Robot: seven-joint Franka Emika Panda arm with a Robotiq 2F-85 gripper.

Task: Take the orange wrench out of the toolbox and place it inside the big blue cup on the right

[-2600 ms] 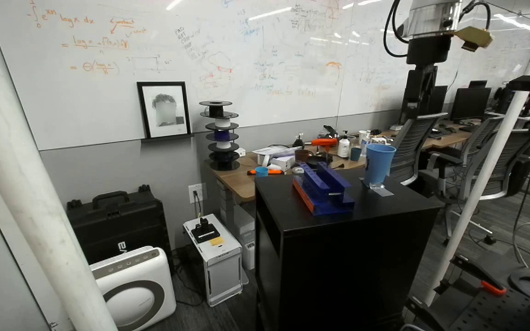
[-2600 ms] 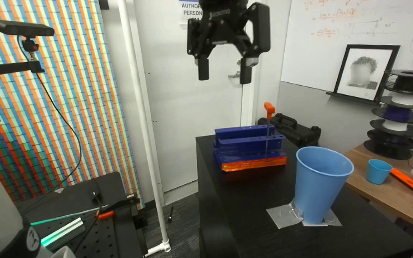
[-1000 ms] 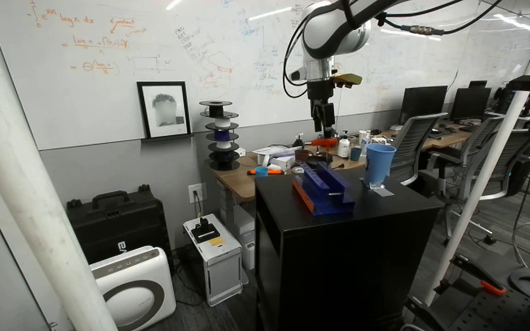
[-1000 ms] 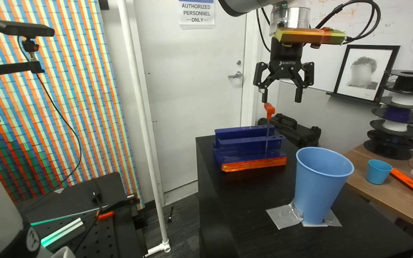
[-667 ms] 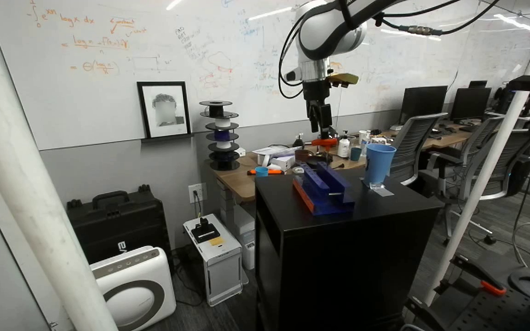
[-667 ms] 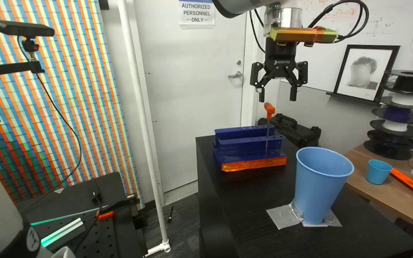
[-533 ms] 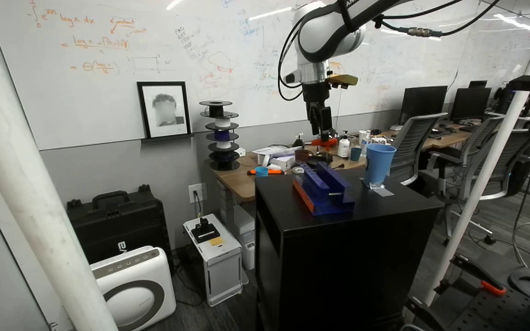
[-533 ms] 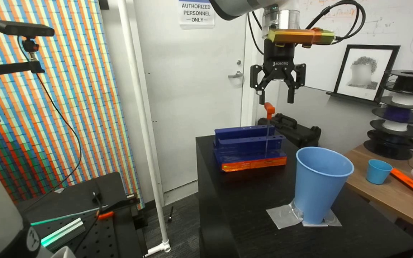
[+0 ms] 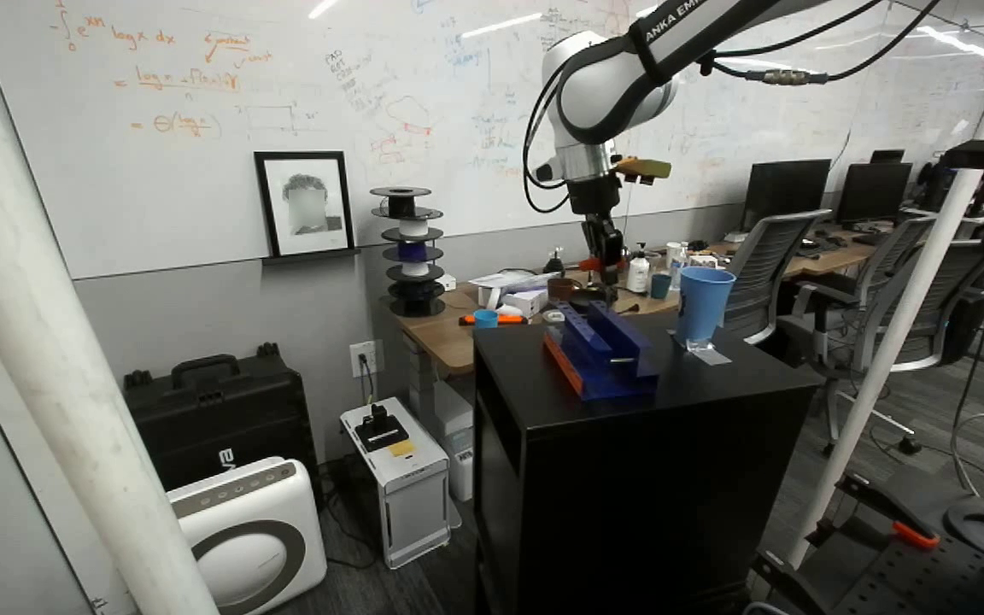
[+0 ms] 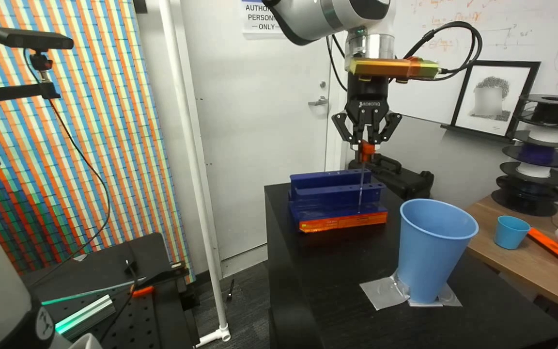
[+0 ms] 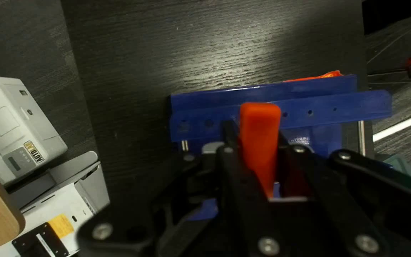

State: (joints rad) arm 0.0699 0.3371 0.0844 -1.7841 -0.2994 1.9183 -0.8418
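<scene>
The orange wrench [image 10: 367,151] has a T-shaped handle on a thin metal shaft. It stands upright, its shaft running down into the blue toolbox [image 10: 325,211] with the red-orange front strip. My gripper [image 10: 366,157] is above the toolbox and shut on the wrench's handle. From the wrist view, the orange handle [image 11: 259,139] rises between the two black fingers, which hide its lower part and the shaft. The big blue cup [image 10: 434,257] stands upright apart from the toolbox, and its inside bottom is hidden. In an exterior view the cup [image 9: 704,307] is right of the toolbox [image 9: 616,384].
Toolbox and cup both rest on a black cabinet [image 9: 654,478]. Clear tape [image 10: 380,292] fixes the cup's foot to it. A wooden desk [image 10: 482,218] alongside carries a smaller blue cup [image 10: 511,232] and a stack of spools [image 10: 533,179]. A white pole [image 10: 194,160] rises near the cabinet.
From hovering open off to one side of the wrench, my gripper has come down and closed around the orange handle. Toolbox and cup have stayed in place.
</scene>
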